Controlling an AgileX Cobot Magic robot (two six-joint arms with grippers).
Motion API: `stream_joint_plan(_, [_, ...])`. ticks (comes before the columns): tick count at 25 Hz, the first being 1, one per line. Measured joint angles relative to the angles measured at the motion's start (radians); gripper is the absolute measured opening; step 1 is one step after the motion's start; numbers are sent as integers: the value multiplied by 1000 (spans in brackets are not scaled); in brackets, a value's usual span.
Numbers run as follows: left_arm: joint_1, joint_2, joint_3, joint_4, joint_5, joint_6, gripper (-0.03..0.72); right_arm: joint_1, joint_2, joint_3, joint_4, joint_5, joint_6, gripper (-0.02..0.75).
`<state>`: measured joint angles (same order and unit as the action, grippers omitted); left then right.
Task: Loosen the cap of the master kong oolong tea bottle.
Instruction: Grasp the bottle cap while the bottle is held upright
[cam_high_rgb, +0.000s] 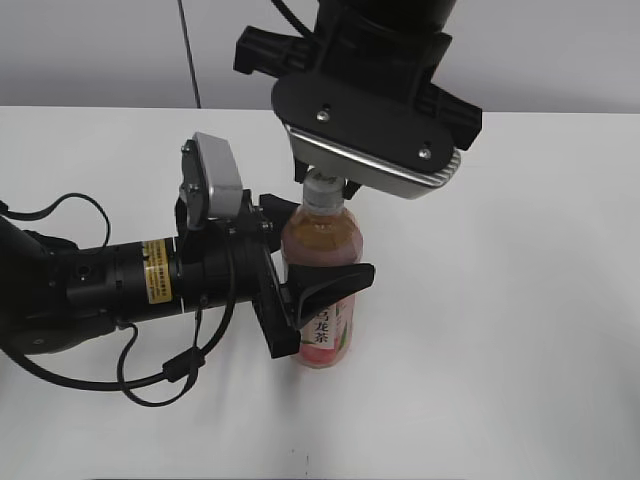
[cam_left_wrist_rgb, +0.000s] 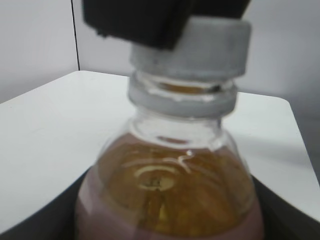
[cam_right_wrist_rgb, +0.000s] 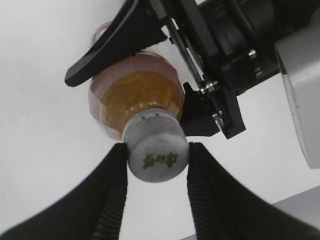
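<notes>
Clearly both grips are set and the twist itself is what remains: the cap (cam_right_wrist_rgb: 157, 150) sits between the right gripper (cam_right_wrist_rgb: 156, 155)'s jaws, pinched on both sides, and it looks seated on the neck, though whether it has turned at all I cannot tell. The master kong oolong tea bottle (cam_high_rgb: 322, 290) stands upright on the white desk (cam_high_rgb: 520, 330), its body between the left gripper (cam_high_rgb: 312, 262)'s jaws, which clamp it around the middle. The left arm lies low and level, reaching in sideways; the right arm hangs from above, jaws pointing down over the neck.
</notes>
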<state>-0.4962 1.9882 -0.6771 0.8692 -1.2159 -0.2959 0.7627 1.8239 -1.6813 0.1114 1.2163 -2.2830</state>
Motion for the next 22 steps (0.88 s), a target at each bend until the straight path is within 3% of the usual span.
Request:
stream_joint_plan(3, [0,0,0,0,0,-1,457,0,0,0,3,0,1,309])
stream_joint_plan(9, [0,0,0,-10,2,-11,457,3,9,0,59,1,20,438])
stream_joint_plan(13, [0,0,0,-10,3,-11,457,3,9,0,63,1,73,463])
stream_joint_plan(22, [0,0,0,-11,4,-11,457,3,3,0,44,-1,487,579])
